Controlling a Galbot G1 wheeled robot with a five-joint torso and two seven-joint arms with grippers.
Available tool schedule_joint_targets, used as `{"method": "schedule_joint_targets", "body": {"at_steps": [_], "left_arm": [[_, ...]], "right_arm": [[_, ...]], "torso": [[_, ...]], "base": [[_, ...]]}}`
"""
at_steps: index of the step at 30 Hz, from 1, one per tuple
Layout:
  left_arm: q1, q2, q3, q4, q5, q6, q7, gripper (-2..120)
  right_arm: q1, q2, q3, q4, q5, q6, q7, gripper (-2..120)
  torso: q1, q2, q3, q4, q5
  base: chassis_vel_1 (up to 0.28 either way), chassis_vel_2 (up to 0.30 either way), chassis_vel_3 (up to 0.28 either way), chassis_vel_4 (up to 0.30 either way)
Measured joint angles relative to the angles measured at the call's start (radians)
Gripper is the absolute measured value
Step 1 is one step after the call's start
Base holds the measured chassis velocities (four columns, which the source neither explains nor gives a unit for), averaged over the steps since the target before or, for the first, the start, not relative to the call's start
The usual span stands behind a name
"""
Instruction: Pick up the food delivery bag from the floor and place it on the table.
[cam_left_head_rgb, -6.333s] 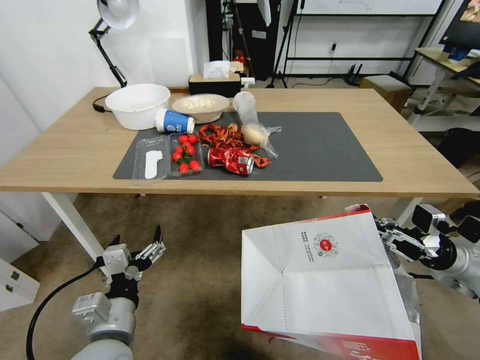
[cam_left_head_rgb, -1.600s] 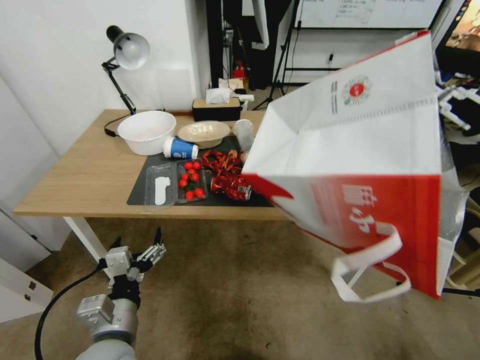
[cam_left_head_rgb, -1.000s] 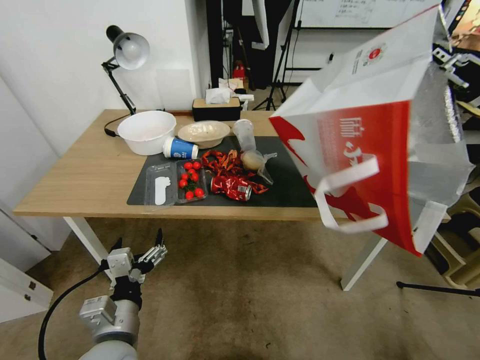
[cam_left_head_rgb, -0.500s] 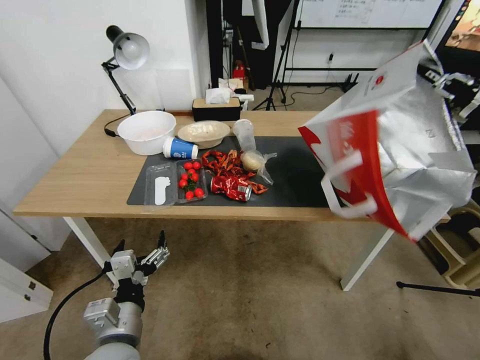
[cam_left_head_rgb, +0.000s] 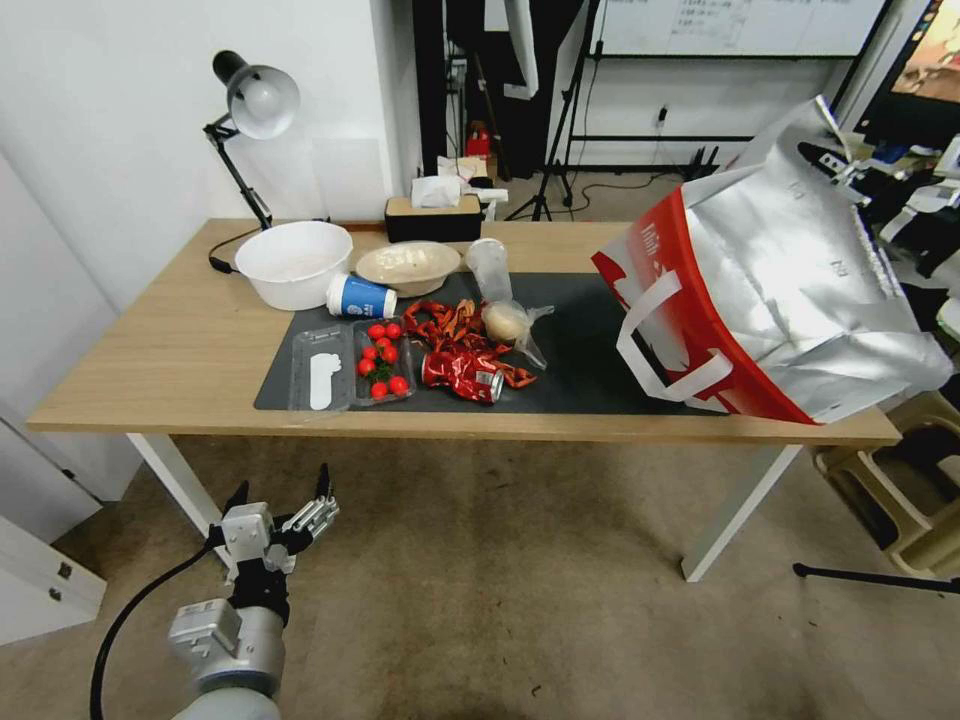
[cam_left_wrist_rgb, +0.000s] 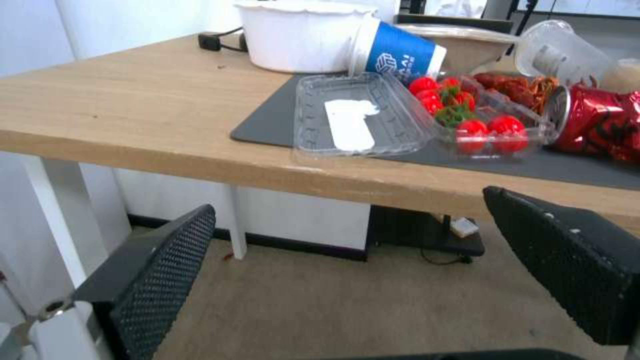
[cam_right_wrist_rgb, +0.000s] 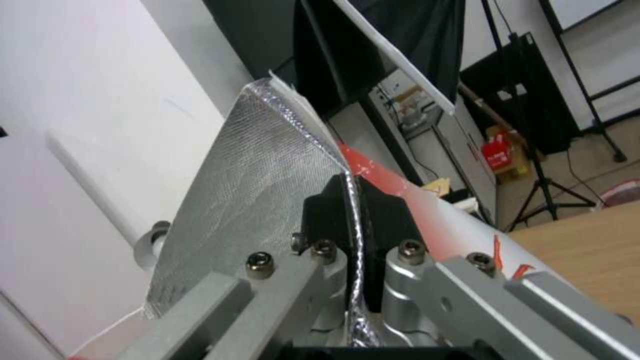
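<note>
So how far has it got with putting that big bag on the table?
Nearly done. The food delivery bag is off the floor and lies tilted on the table at its right end. The right gripper is clamped on its foil edge, so letting go remains. The left gripper hangs open, low by the table's front.

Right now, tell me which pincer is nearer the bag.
Right. The right pincer is shut on the bag's foil rim, up at its top far corner over the table. The left pincer hangs open, low over the floor, far away.
</note>
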Motion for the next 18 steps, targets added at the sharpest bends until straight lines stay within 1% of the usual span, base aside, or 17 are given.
{"method": "schedule_joint_targets", "body": {"at_steps": [14, 15, 17, 18], "left_arm": [[0.001, -0.003, 0.004, 0.005, 0.005, -0.005, -0.002, 100], [0.002, -0.003, 0.004, 0.006, 0.007, -0.006, -0.002, 100], [0.003, -0.005, 0.004, 0.006, 0.009, -0.007, -0.003, 100], [0.003, -0.005, 0.004, 0.006, 0.009, -0.007, -0.003, 100]], "right_arm": [[-0.012, 0.001, 0.008, -0.029, -0.028, -0.005, -0.035, 0], [-0.01, 0.002, 0.008, -0.03, -0.034, -0.001, -0.035, 1], [-0.004, 0.003, 0.003, -0.033, -0.046, 0.005, -0.045, 10], [-0.004, 0.003, 0.003, -0.033, -0.046, 0.005, -0.045, 10]], "torso": [[0.0, 0.0, 0.0, 0.0, 0.0001], [0.0, 0.0, 0.0, 0.0, 0.0001], [0.0, 0.0, 0.0, 0.0, 0.0001], [0.0, 0.0, 0.0, 0.0, 0.0001]], "base": [[0.0, 0.0, 0.0, 0.0], [0.0, 0.0, 0.0, 0.0], [0.0, 0.0, 0.0, 0.0], [0.0, 0.0, 0.0, 0.0]]}}
